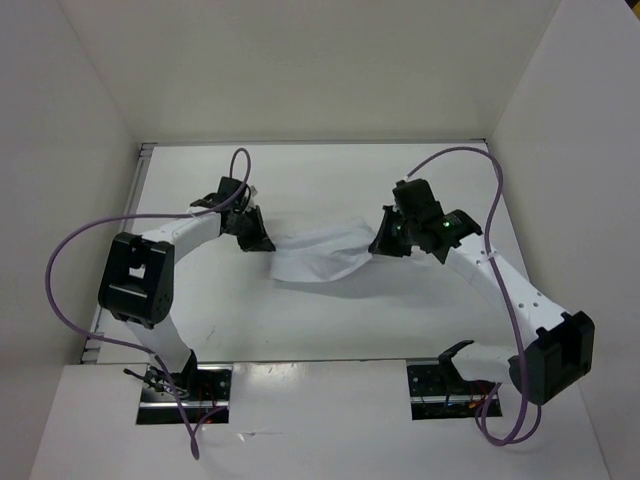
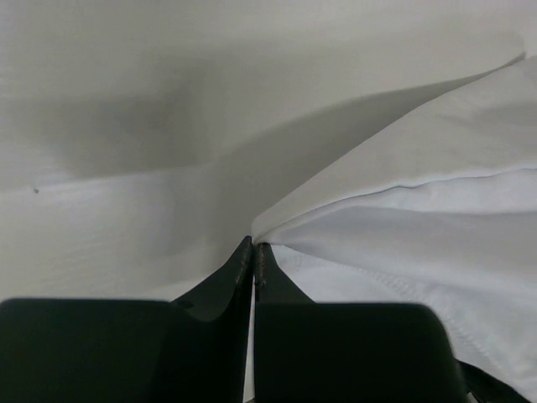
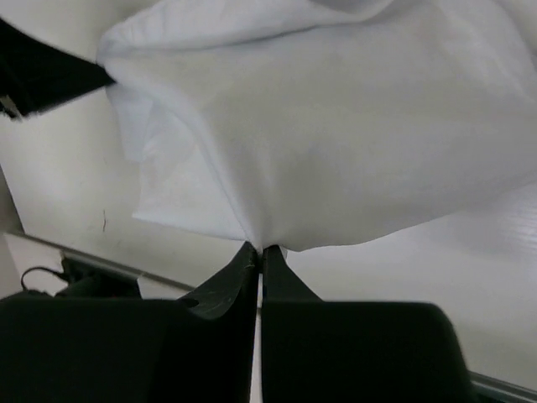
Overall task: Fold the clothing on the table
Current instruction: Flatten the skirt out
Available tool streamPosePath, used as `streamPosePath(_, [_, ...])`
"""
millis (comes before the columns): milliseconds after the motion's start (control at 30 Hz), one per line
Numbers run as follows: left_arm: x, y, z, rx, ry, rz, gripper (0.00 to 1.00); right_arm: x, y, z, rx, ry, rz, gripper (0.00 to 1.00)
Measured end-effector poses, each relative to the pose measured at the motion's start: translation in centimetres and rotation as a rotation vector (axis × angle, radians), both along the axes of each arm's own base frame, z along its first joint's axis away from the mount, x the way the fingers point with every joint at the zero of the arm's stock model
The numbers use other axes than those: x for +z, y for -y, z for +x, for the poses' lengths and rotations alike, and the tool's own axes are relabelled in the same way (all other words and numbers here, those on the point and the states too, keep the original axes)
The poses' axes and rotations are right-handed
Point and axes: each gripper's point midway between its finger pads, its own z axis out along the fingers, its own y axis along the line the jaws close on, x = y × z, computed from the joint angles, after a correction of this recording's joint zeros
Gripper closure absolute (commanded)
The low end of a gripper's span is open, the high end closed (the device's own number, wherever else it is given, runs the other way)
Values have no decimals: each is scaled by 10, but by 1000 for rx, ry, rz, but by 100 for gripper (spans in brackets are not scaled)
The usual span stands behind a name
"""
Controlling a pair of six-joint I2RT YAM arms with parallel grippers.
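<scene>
The white clothing (image 1: 322,256) hangs stretched between my two grippers over the middle of the table (image 1: 320,320), sagging toward its lower edge. My left gripper (image 1: 262,243) is shut on the clothing's left corner; in the left wrist view the cloth (image 2: 419,243) fans out from the pinched tips (image 2: 253,245). My right gripper (image 1: 383,243) is shut on the clothing's right end, and the fabric (image 3: 336,134) spreads upward from its tips (image 3: 258,249) in the right wrist view.
White walls enclose the table on the left, back and right. A thin metal strip (image 1: 137,180) runs along the table's left edge. Purple cables (image 1: 70,250) loop off both arms. The arm bases (image 1: 185,390) sit at the near edge.
</scene>
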Motion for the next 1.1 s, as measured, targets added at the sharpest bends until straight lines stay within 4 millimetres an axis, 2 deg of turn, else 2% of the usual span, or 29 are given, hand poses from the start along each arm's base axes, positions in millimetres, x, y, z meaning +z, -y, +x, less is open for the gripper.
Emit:
streamPosePath(133, [-15, 7, 7, -34, -28, -21, 100, -15, -7, -25, 58, -95, 59, 100])
streamPosePath(233, [-32, 12, 2, -57, -87, -47, 98, -21, -8, -37, 76, -132, 84, 100])
streamPosePath(267, [-36, 14, -1, -64, -105, -59, 80, -24, -7, -40, 77, -145, 86, 100])
streamPosePath(333, [-40, 17, -5, -79, -120, -77, 61, -33, -4, -44, 72, -176, 82, 100])
streamPosePath(367, [-41, 18, -8, -80, -121, -86, 49, -40, -2, -46, 67, -195, 77, 100])
streamPosePath(433, [-38, 19, -16, -88, -116, -106, 43, -52, 1, -53, 60, -233, 66, 100])
streamPosePath(600, [-17, 14, -46, -86, -80, -98, 43, -68, 3, -60, 50, -291, 51, 100])
streamPosePath(700, [-4, 12, -58, -77, -48, -99, 54, -75, 3, -60, 48, -313, 41, 100])
streamPosePath(733, [-1, 11, -62, -74, -41, -98, 62, -76, 3, -60, 48, -317, 39, 100])
streamPosePath(767, [-1, 11, -64, -68, -40, -97, 65, -77, 3, -60, 47, -321, 37, 100])
streamPosePath(967, [-20, 5, -72, -56, -83, -58, 67, -79, 3, -60, 51, -329, 33, 100])
streamPosePath(1100, [-32, 5, -72, -54, -100, -34, 62, -80, 3, -60, 51, -330, 32, 100])
